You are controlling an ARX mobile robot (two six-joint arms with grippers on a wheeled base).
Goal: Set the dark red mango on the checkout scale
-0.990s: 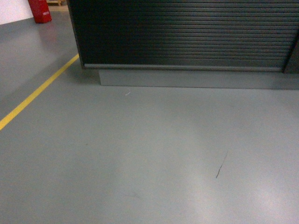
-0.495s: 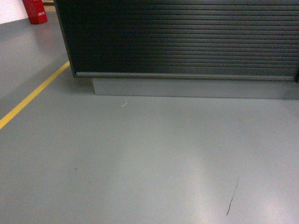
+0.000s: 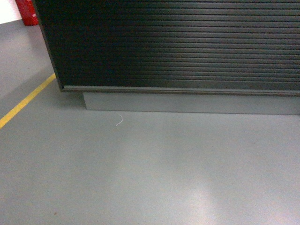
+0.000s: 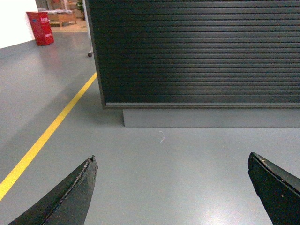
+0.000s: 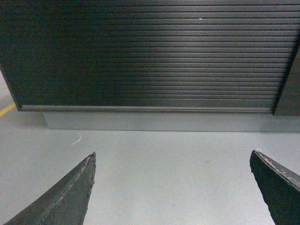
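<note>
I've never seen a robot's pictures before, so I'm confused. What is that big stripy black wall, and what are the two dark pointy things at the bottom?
The stripy wall is the checkout counter's front, seen from low down by a robot on wheels. One picture comes from a camera on its head, two from cameras on its arms. The pointy things are fingers of the left gripper and the right gripper. Both are wide open, holding nothing. On the grey floor are a yellow line and a small white scrap. No mango or scale shows.
</note>
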